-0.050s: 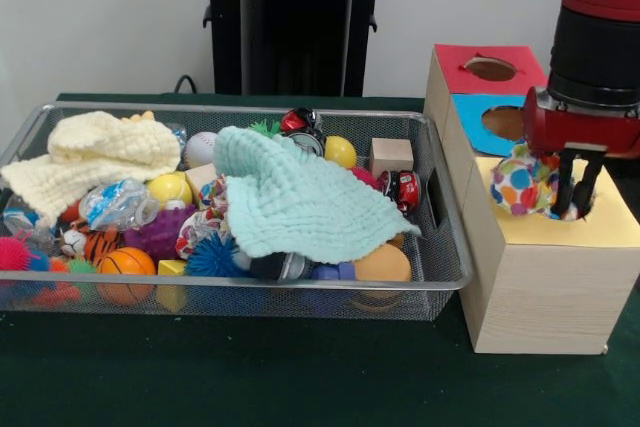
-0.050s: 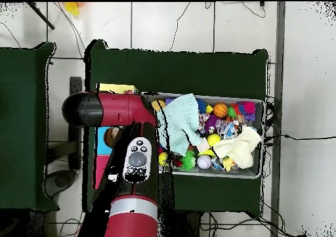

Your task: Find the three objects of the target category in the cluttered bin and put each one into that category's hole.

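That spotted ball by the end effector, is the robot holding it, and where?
Yes. The end effector grips the spotted ball by its right side, over the yellow hole of the wooden box.

Front view low, close – overhead high; both show bin [image 1: 440,247] [image 2: 259,139].

- The red and black arm [image 1: 597,37] comes straight down at the right.
- Its gripper [image 1: 572,209] points down, black fingers [image 1: 586,185] closed on a spotted cloth ball [image 1: 524,183].

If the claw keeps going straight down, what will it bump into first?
Probably nothing solid at first: the claw, holding the spotted ball, points down at the yellow box top, seemingly over its hole, though depth is unclear.
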Robot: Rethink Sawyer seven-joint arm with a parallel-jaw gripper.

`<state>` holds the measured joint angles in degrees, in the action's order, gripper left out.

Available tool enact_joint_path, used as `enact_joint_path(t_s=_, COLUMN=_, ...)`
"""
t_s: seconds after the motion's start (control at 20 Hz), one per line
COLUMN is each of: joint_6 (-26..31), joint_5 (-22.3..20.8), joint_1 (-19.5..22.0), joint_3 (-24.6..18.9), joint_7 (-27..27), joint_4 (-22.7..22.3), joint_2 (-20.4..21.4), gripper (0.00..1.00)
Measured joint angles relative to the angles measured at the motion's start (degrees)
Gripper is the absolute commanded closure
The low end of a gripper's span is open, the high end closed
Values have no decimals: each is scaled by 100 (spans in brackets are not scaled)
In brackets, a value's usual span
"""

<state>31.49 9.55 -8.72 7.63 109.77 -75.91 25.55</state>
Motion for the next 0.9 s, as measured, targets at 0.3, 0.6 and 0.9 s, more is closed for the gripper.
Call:
enact_joint_path(t_s=0.3, joint_6=-189, joint_5=18, joint_1=21, joint_3=-1, joint_7=0, joint_4=24, joint_2=-140, gripper=100)
enact_joint_path(t_s=0.6, joint_6=-312, joint_5=32, joint_1=23, joint_3=-1, joint_7=0, joint_4=39, joint_2=-249, gripper=100)
enact_joint_path(t_s=0.9, joint_6=-302, joint_5=24, joint_1=6, joint_3=16, joint_7=0, joint_4=54, joint_2=-260, gripper=0)
